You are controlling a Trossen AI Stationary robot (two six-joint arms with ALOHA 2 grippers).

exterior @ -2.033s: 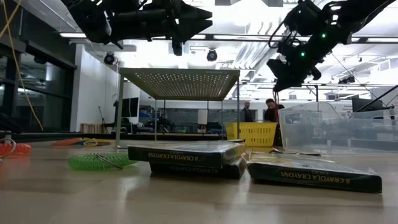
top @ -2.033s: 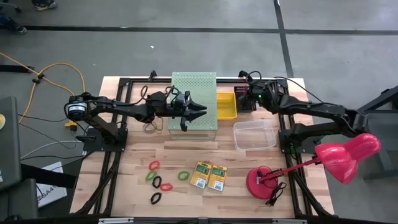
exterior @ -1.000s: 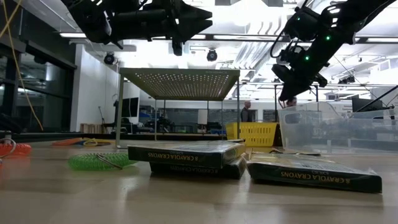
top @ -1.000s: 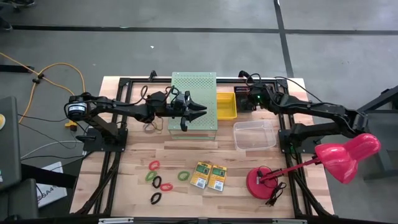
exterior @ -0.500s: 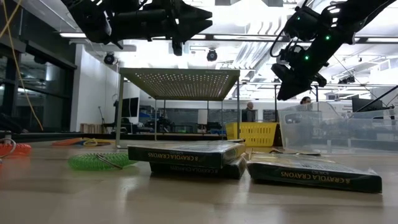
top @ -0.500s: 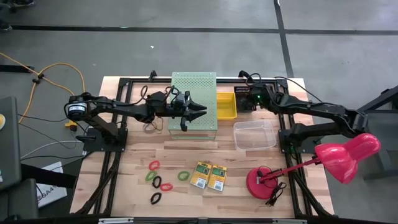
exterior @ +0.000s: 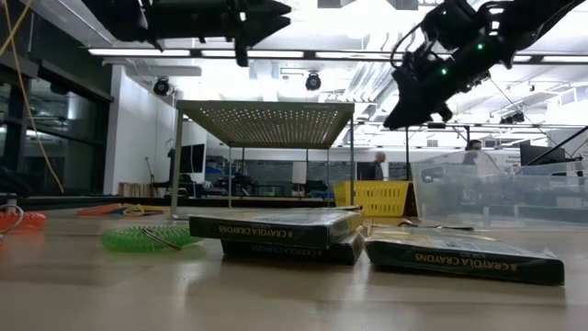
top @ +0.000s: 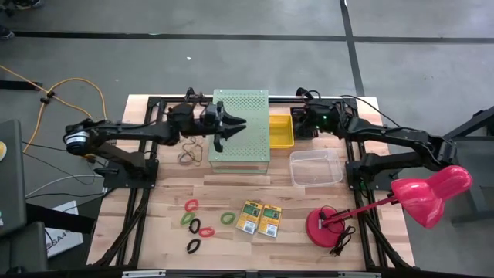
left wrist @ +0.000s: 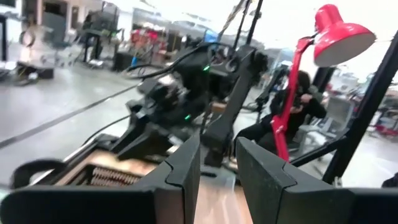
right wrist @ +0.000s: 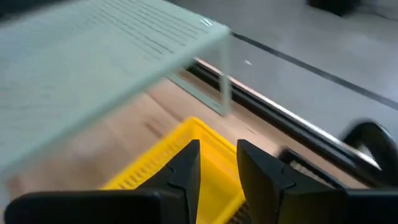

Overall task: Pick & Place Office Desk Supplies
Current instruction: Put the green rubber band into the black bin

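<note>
Your wooden surface carries the crayon boxes and the elastic band loops near its front edge, beside the pink lamp. The pale-green perforated box stands between both raised arms. The left end effector hovers above it, fingers narrowly apart, empty. The right end effector hangs over the yellow bin, likewise narrowly open.

The pale-green perforated box was blurred and cut off at the frame's upper left in the right wrist view. The small flat yellow-and-green crayon boxes' print was too small to read from above.
</note>
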